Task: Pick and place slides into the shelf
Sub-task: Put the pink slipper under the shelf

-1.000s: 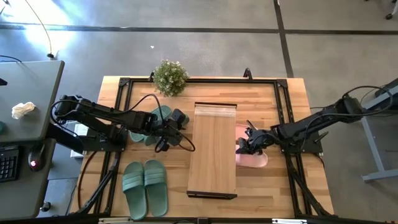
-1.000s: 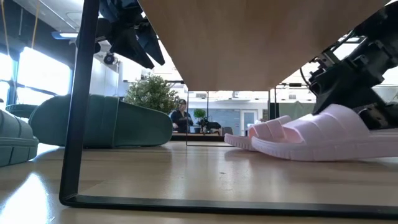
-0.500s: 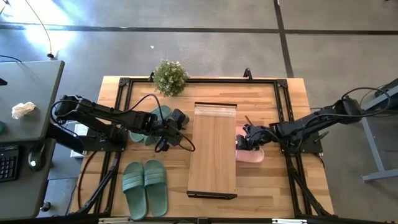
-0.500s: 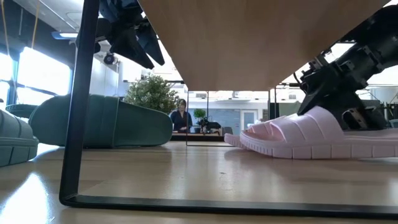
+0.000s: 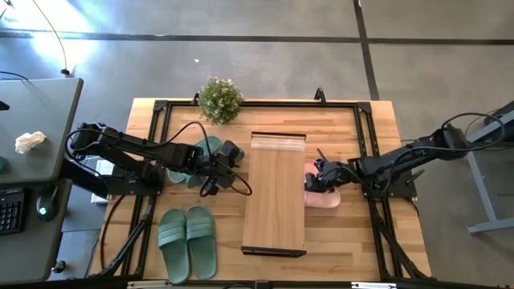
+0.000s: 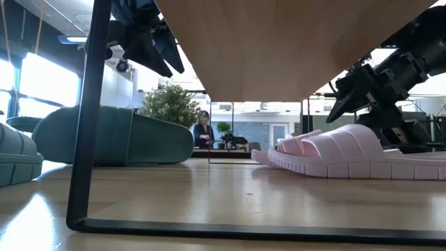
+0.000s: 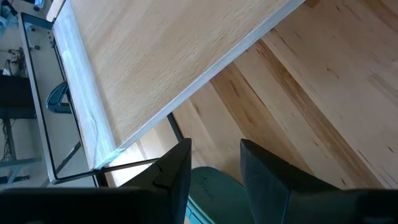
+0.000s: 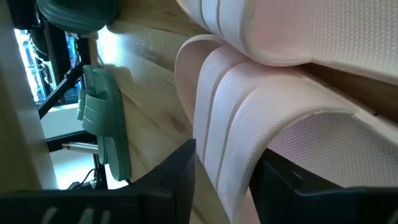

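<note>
Since a second ago my right tool has pushed the pink slides toward the shelf, and the lifted sole now lies flat on the bench. Up close, my right fingers straddle the ribbed strap of one pink slide, open around it rather than pinching. That pair lies just beside the shelf's right edge, long axis across the shelf, toes pointing under the plank; the shelf lies straight ahead of my right tool, so that arm is nearer. Farther left, my left tool waits open over a green pair; another green pair sits apart.
</note>
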`<action>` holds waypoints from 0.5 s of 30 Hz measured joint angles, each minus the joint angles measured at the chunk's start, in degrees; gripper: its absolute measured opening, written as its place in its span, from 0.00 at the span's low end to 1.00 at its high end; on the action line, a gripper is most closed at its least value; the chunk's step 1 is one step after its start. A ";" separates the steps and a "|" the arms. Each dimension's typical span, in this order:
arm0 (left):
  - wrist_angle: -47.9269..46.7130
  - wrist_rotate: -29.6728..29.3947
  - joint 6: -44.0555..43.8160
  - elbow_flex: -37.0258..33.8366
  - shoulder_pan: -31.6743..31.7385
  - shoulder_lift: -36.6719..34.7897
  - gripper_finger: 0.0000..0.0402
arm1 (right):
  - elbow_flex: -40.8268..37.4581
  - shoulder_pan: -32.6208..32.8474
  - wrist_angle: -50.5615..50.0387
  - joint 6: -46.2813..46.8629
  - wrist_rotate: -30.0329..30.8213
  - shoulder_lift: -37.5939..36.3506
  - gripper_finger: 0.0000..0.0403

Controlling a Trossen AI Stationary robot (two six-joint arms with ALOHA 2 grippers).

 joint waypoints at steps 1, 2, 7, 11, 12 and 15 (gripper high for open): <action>-0.16 -0.01 0.00 0.00 0.00 0.00 0.30 | 0.00 0.00 -0.14 0.05 0.00 -0.14 0.31; -0.29 0.00 0.00 0.01 0.00 0.00 0.30 | 0.00 0.00 -0.20 0.08 0.00 -0.29 0.31; -0.31 -0.01 0.00 0.00 0.00 0.00 0.30 | 0.12 0.00 -2.24 1.24 0.21 -0.81 0.31; -0.31 0.01 0.04 0.00 0.00 0.00 0.30 | 0.13 0.02 -3.48 0.07 0.50 -1.85 0.31; -0.30 0.01 0.04 0.00 0.00 0.00 0.30 | 0.13 0.02 -3.48 -0.10 0.61 -2.27 0.31; -0.29 0.01 0.06 0.00 0.00 0.00 0.30 | 0.13 0.04 -3.97 -0.54 1.37 -3.22 0.31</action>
